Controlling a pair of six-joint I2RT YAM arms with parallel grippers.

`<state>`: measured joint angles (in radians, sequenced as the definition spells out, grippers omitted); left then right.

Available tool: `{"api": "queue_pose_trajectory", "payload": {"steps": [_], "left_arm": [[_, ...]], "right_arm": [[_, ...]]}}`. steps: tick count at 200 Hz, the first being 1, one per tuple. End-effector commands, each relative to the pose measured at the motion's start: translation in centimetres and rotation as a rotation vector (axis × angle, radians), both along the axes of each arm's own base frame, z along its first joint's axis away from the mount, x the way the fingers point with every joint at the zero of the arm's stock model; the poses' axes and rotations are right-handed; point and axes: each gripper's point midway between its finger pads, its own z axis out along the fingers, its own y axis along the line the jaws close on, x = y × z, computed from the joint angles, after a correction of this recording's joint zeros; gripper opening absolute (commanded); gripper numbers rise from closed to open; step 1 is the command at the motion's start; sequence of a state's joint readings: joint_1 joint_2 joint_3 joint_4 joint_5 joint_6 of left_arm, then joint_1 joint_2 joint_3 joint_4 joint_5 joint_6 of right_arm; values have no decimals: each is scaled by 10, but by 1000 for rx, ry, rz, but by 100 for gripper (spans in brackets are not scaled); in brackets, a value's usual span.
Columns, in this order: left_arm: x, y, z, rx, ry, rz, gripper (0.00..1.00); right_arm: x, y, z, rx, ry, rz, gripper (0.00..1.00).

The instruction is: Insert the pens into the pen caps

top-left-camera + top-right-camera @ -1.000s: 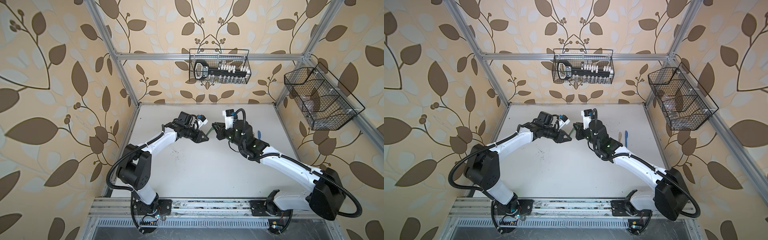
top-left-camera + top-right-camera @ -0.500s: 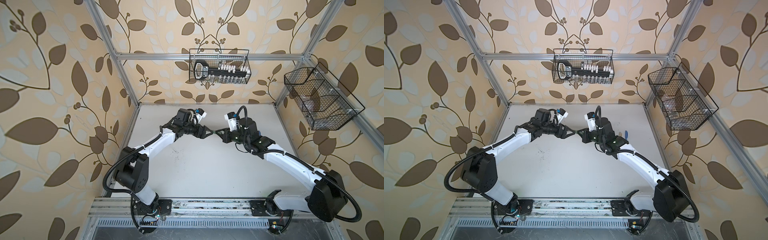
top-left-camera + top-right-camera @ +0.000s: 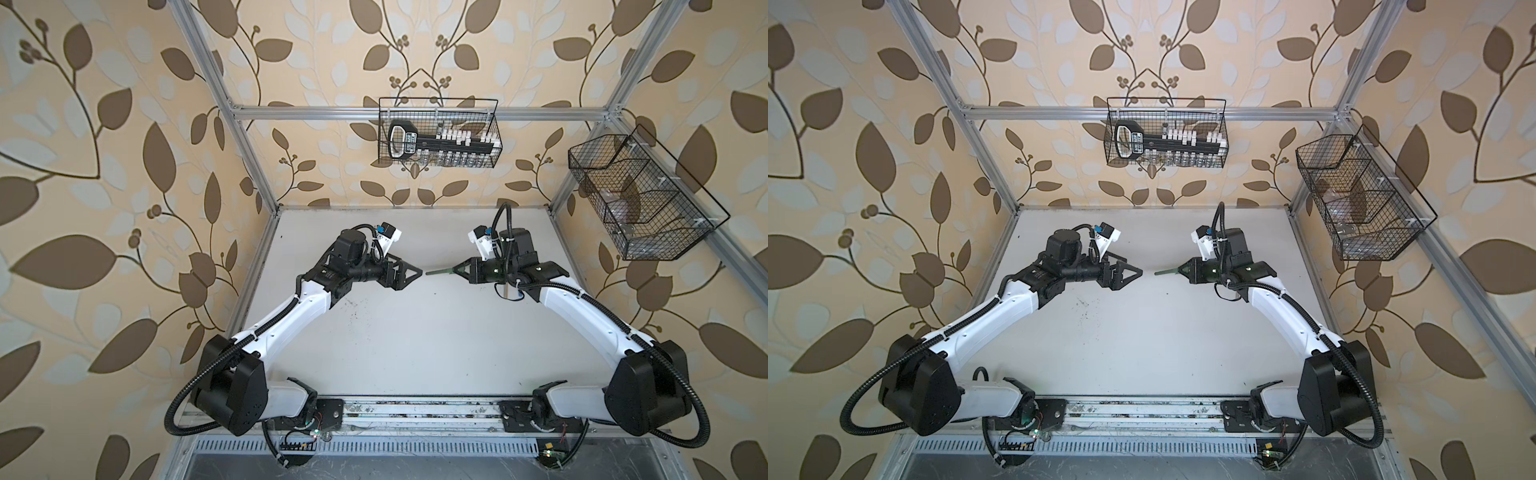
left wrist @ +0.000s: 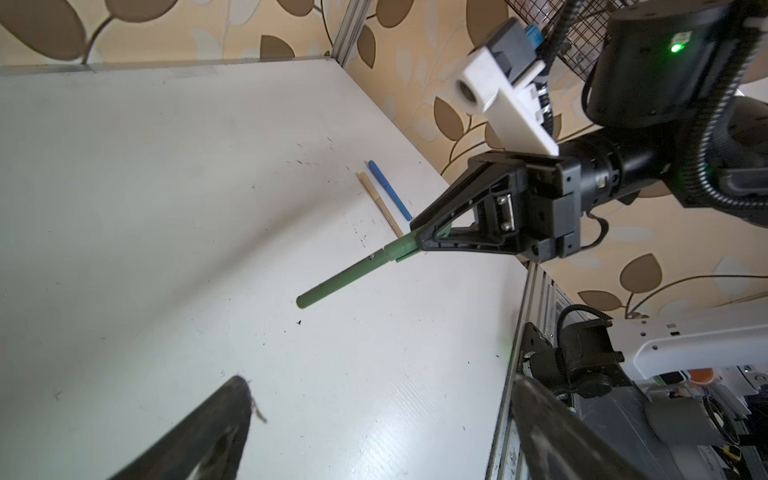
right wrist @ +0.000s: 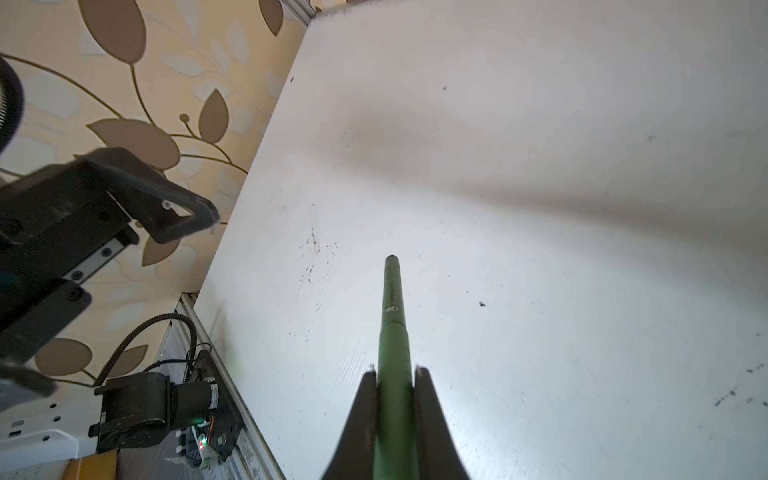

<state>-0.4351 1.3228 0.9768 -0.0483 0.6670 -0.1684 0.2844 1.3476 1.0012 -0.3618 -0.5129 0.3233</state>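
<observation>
Leaf-patterned walls are seen around a white table, with 2 arms facing tip to tip.
Above the table the green pen is pinched at its thicker end by the right gripper and pointed at the left gripper, whose fingers are spread wide, just apart from it. The blue pen and tan pen are laid side by side near the table's right edge.

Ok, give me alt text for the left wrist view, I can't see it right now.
The right gripper is shut on the thicker end of a green pen, which sticks out above the white table. Beyond it a blue pen and a tan pen lie side by side; the left gripper frames the view, jaws wide apart.
</observation>
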Motion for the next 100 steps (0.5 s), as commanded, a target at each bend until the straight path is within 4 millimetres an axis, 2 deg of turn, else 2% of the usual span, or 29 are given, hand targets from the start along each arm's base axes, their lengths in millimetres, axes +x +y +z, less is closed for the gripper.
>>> {"api": "queue_pose_trajectory", "payload": {"steps": [1,22,36,65,82,100], "left_arm": [[5,11,-20,55,35,79,99],[12,33,-39,147,64,212,99],[19,52,-49,199,71,336,99],[17,76,-52,228,43,457,99],[13,83,-50,227,28,480,99],[9,89,-52,245,30,498,99]], "right_arm": [[-14,-9,-16,-30,47,-7,0],[-12,-27,-25,-41,45,-87,0],[-9,-43,-23,-25,6,-178,0],[-3,-83,-9,-150,-194,-437,0],[-4,-105,-1,-235,-299,-575,0],[-5,-127,-3,-318,-344,-684,0]]}}
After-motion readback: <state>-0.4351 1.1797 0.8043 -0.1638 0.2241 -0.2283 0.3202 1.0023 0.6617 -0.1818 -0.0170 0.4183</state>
